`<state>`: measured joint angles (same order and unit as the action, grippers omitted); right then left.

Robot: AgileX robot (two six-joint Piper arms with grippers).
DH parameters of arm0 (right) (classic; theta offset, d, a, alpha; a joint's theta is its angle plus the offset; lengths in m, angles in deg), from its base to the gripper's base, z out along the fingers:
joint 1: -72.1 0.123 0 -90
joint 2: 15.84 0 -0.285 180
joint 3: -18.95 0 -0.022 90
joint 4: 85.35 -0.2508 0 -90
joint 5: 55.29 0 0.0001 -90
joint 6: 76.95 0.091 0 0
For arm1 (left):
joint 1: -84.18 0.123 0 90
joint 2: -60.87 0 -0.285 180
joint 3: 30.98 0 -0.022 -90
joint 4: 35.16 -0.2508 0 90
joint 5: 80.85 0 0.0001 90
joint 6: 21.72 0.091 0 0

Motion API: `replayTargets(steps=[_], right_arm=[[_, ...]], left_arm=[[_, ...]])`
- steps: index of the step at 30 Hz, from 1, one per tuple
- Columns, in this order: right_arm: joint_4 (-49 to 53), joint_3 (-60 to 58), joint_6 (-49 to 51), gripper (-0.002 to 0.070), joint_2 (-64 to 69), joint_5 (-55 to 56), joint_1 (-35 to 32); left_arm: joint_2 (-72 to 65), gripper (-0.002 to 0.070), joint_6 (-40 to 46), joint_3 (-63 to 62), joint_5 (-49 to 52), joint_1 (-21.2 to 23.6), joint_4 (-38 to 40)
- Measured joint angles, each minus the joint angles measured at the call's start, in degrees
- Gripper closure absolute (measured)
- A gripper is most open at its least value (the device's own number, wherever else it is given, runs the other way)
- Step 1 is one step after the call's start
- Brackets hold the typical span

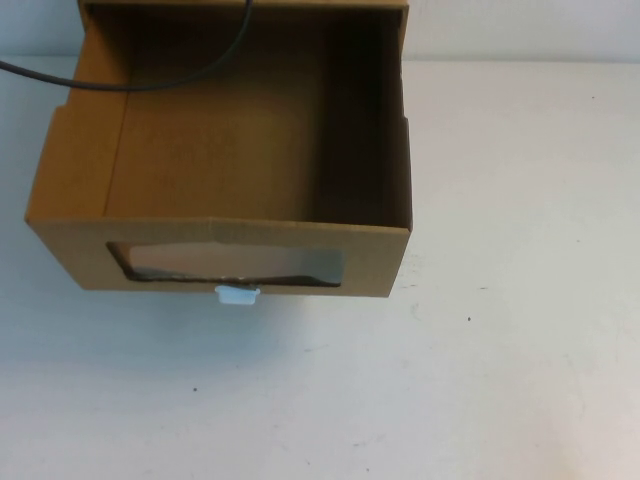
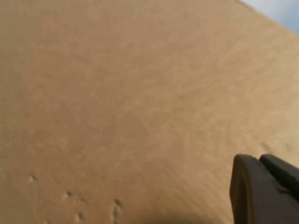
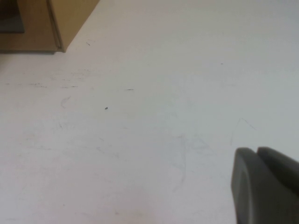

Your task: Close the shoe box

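The shoe box (image 1: 220, 150) is a brown cardboard drawer, open at the top and empty, at the back left of the white table in the high view. Its front panel has a wide clear window (image 1: 230, 265) with a small white pull tab (image 1: 237, 294) below it. Neither arm shows in the high view. My left gripper (image 2: 259, 157) is shut and empty, close against a plain brown cardboard face (image 2: 131, 102) that fills the left wrist view. My right gripper (image 3: 256, 150) is shut and empty above bare table, with a corner of the box (image 3: 70, 18) some way off.
A black cable (image 1: 150, 85) curves over the back left of the box. The white table (image 1: 500, 350) stretches in front of and to the right of the box, with a few small dark specks.
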<state>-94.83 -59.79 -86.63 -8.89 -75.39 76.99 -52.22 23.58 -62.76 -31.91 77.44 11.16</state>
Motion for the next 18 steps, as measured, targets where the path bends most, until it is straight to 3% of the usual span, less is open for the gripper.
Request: replayTargets(steps=[12,18], right_arm=[[-0.3,0.0,-0.1,0.0689,0.0,1.1,0.0],[-19.0,0.0,-0.1,0.0689,0.0,9.8,0.0]], left_arm=[[-6.1,0.068,-0.4,-5.4,2.5,-0.1,-0.7],[-6.2,0.068,-0.6,-5.5,2.6,-0.1,-0.9]])
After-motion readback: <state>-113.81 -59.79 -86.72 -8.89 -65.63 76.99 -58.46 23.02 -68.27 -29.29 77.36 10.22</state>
